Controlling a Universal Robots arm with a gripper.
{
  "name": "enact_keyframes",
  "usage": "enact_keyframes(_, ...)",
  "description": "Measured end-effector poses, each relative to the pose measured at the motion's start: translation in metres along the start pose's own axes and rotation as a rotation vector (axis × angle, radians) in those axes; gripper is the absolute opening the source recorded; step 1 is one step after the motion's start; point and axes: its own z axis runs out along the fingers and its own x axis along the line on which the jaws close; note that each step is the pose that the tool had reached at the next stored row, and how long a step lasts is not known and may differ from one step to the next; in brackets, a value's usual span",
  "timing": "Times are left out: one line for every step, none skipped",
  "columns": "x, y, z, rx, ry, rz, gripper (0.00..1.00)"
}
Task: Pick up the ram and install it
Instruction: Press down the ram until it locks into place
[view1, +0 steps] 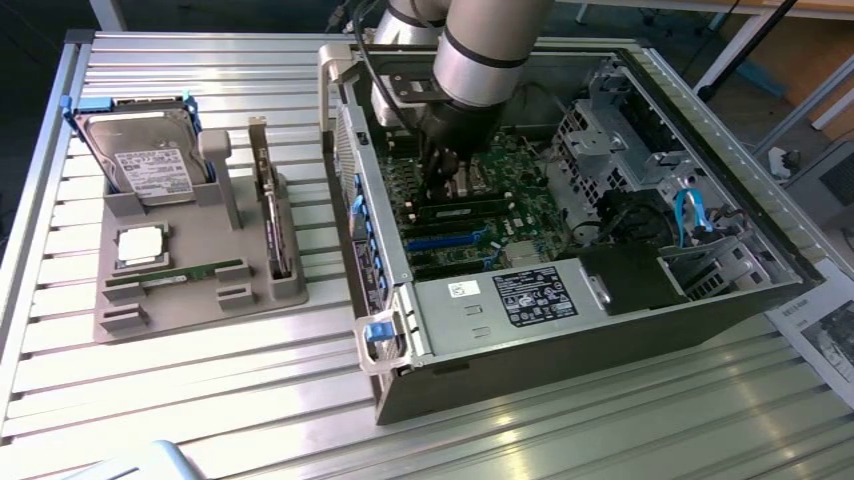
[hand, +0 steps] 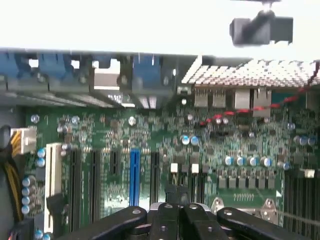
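On case, unreadable white-on-black label

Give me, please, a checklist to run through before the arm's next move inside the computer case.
1. Arm reaching into the open computer case: ok.
2. Fingers shut, close above the motherboard: ok.
3. Ram stick gripped between the fingers: no.
4. Fingers lined up with a memory slot: cannot tell.
5. One ram stick lying in the grey holder outside the case: ok.
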Motion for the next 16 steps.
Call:
enact_keyframes(0.0000,0.0000,0.0000,0.0000,0.0001,0.000,0.10)
enact_keyframes(0.0000,0.0000,0.0000,0.0001,0.0000,0.000,0.10)
enact_keyframes(0.0000,0.0000,0.0000,0.0000,0.0001,0.000,0.10)
enact_keyframes(0.0000,0.0000,0.0005,0.0001,0.0000,0.000,0.10)
enact_keyframes(0.0001,0.0000,0.0017,0.0001,0.0000,0.000,0.10)
enact_keyframes(0.0001,-0.0001,0.0030,0.0000,0.0000,0.000,0.10)
enact_keyframes(0.0001,-0.0001,0.0041,0.0000,0.0001,0.000,0.10)
enact_keyframes(0.0002,-0.0002,0.0053,0.0000,0.0001,0.000,0.10)
enact_keyframes(0.0002,-0.0002,0.0060,0.0001,0.0000,0.000,0.10)
enact_keyframes(0.0002,-0.0003,0.0067,0.0001,0.0000,0.000,0.10)
enact_keyframes(0.0002,-0.0003,0.0073,0.0001,0.0001,0.000,0.10)
enact_keyframes(0.0002,-0.0003,0.0079,0.0001,0.0001,0.000,0.10)
enact_keyframes(0.0003,-0.0003,0.0078,0.0000,0.0002,0.000,0.10)
enact_keyframes(0.0002,-0.0003,0.0079,0.0000,0.0002,0.000,0.10)
enact_keyframes(0.0002,-0.0003,0.0080,0.0000,0.0001,0.000,0.10)
enact_keyframes(0.0002,-0.0003,0.0088,0.0002,-0.0002,0.000,0.10)
